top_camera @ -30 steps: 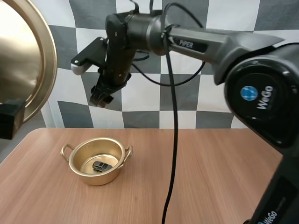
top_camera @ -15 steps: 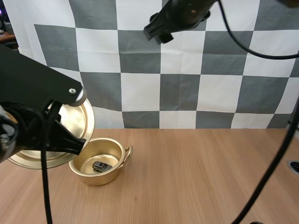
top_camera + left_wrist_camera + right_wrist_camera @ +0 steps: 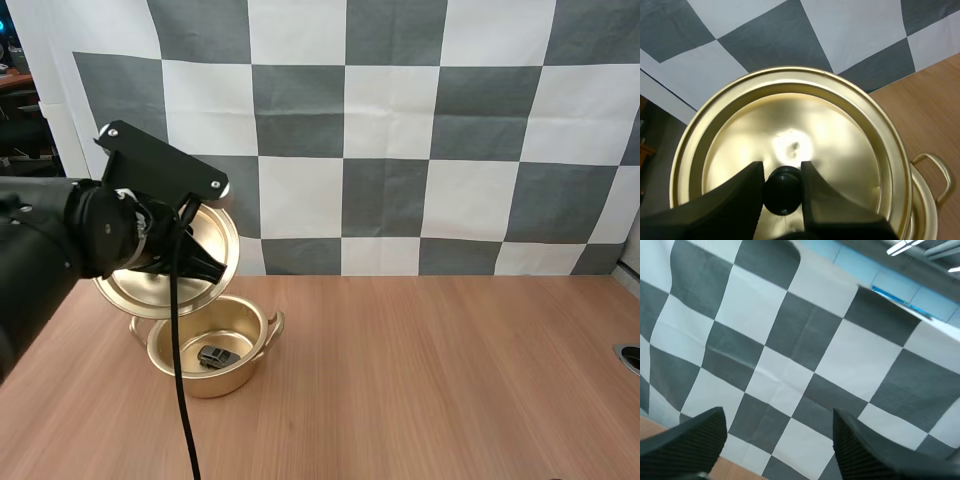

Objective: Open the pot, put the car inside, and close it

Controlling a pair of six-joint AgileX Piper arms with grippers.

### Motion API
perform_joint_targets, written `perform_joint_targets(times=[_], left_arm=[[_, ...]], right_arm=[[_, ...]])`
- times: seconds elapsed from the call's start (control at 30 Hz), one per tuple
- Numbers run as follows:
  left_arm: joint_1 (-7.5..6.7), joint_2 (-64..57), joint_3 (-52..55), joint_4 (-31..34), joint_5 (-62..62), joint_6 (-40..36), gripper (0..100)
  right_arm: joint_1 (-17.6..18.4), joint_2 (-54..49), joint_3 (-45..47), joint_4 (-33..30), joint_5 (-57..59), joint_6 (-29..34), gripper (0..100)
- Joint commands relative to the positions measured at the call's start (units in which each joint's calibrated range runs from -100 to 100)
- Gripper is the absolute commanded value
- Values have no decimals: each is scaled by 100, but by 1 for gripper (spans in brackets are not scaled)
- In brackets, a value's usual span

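The table (image 3: 450, 380) presented a light brown wood-grain top, evenly lit. A round dark fitting (image 3: 628, 357) was set into its surface at the right edge. Dark furniture (image 3: 20, 125), details unclear, stood beyond the far left corner.

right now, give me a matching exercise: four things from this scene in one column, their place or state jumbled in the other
Column one:
1. lid
2. car
3. pot
4. right end effector

Column two:
A. open, gripping nothing
B. lying inside the pot
C. standing uncovered on the table
D. tilted above the pot, its knob pinched by the left end effector

Pairs: 1-D, 2-B, 3-C, 4-A
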Motion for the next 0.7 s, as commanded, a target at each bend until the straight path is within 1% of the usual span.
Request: perform_joint_targets(times=[0.0, 0.13, 0.23, 0.33, 0.43, 0.67], left_arm=[[3, 1302, -7, 7, -222, -4, 0], [3, 2064, -7, -24, -222, -4, 0], [3, 2367, -7, -76, -240, -14, 0], [3, 2478, -7, -157, -240, -14, 0], [3, 2463, -7, -421, -325, -14, 0], [3, 2463, -7, -487, -278, -14, 0]], right_arm=[[-3, -543, 3, 3, 0, -107, 100], [-3, -648, 3, 3, 0, -128, 100], [-3, -648, 16, -85, 0, -128, 100], [-3, -648, 16, -86, 0, -128, 100], [-3, -648, 16, -96, 0, -128, 100], [-3, -648, 16, -94, 0, -128, 100]])
